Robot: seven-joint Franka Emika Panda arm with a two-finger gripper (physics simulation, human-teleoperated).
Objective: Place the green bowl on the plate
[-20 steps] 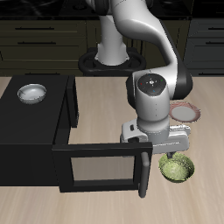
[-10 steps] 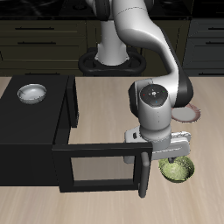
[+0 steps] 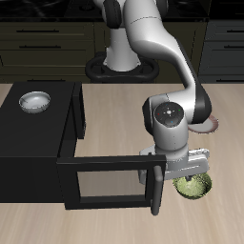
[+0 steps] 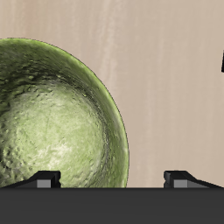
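Straddling green bowl (image 4: pixel 54 115) rim near counter's front edge with gripper (image 4: pixel 113 179) fingers spread; recommend lowering squarely before pinching, plate (image 3: pixel 215 122) farther back.

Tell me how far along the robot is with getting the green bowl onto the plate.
Nothing is finished yet. The green bowl sits on the table near the front edge, not lifted. In hand: the gripper is low over the bowl's rim, fingertips apart, one over the bowl and one outside it. Left: close on the rim, lift, and carry it back to the plate, partly hidden behind the arm.
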